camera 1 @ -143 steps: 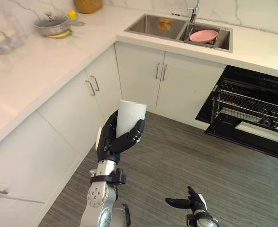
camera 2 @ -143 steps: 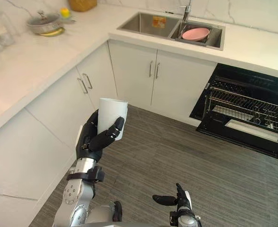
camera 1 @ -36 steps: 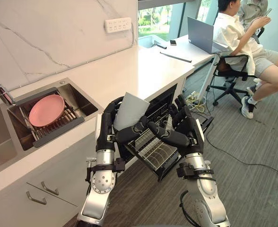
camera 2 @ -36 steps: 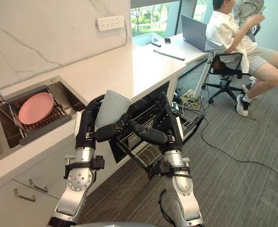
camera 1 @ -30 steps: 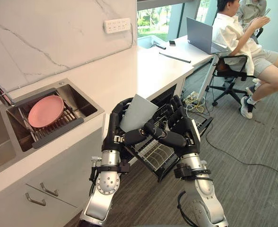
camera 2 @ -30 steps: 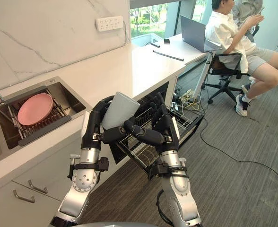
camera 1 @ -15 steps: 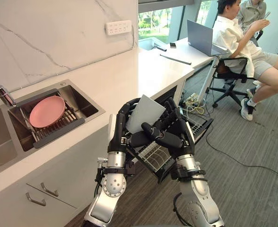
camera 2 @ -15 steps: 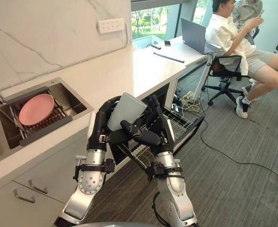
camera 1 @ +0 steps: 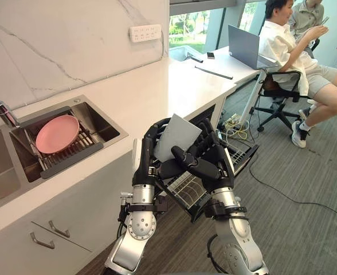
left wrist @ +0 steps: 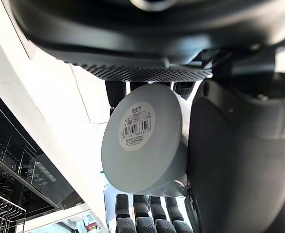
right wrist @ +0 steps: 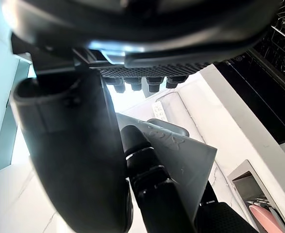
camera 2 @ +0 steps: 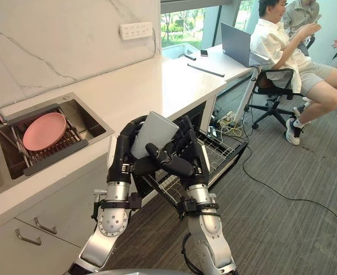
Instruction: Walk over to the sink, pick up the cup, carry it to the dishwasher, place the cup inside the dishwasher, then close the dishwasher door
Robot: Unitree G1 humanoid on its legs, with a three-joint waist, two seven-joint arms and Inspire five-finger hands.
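Observation:
A pale grey cup (camera 1: 177, 133) is held tilted in my left hand (camera 1: 150, 150), whose fingers and thumb curl round it; the left wrist view shows the cup's (left wrist: 142, 145) labelled base. My right hand (camera 1: 214, 159) is pressed up beside the cup. Its fingers stand fairly straight along the cup's side and its thumb reaches across below. The right wrist view shows the cup's wall (right wrist: 186, 155) just past that thumb. Both hands hover in front of the open dishwasher (camera 1: 237, 150), above its pulled-out wire rack (camera 1: 185, 188).
The sink (camera 1: 97, 117) in the white counter (camera 1: 174, 86) holds a pink plate (camera 1: 57, 133) on a rack. A person (camera 1: 289, 51) sits on an office chair (camera 1: 271, 94) at the far right by a laptop (camera 1: 243, 47). Grey floor (camera 1: 306, 217) lies open to the right.
The camera has swung from the corner cabinets to the dishwasher. In the last second my left hand carried the cup rightward and my right hand closed in against it.

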